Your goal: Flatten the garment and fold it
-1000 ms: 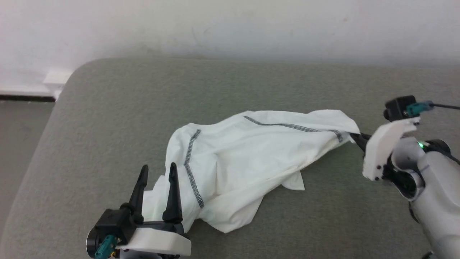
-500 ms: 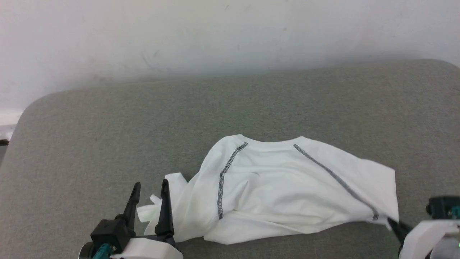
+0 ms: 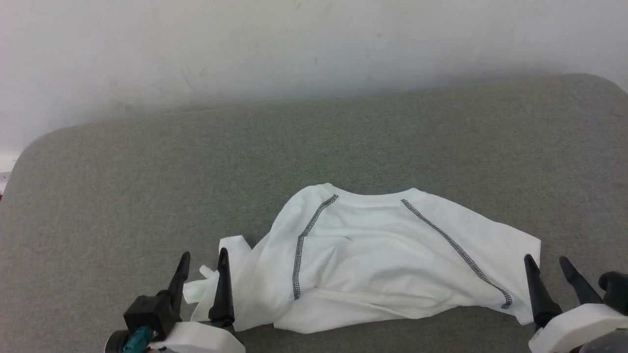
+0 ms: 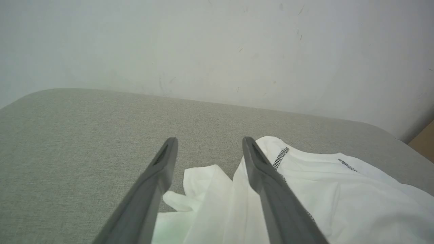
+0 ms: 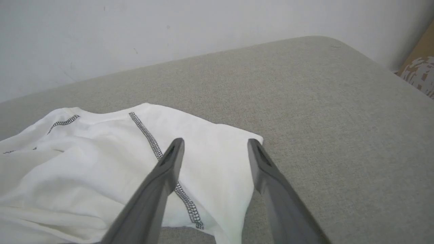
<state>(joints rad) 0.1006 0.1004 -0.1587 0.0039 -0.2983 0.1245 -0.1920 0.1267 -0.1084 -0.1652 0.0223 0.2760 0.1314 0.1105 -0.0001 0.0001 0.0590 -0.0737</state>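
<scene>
On the grey padded desk (image 3: 147,162) the crumpled white shirt (image 3: 382,264) is laid lengthwise along the near edge, its bunched end at the wide-open left pincer (image 3: 204,253), its flatter end at the wide-open right pincer (image 3: 545,259).

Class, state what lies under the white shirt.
The shirt rests on the grey cushion, visible around it. Whatever lies beneath its bunched folds is covered.

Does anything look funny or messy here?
Yes, the shirt is messy. It lies bunched on the grey surface, with folds across its middle and a crumpled bit sticking out beside the left gripper. Nothing looks torn. That gripper and the right gripper are open, holding nothing.
</scene>
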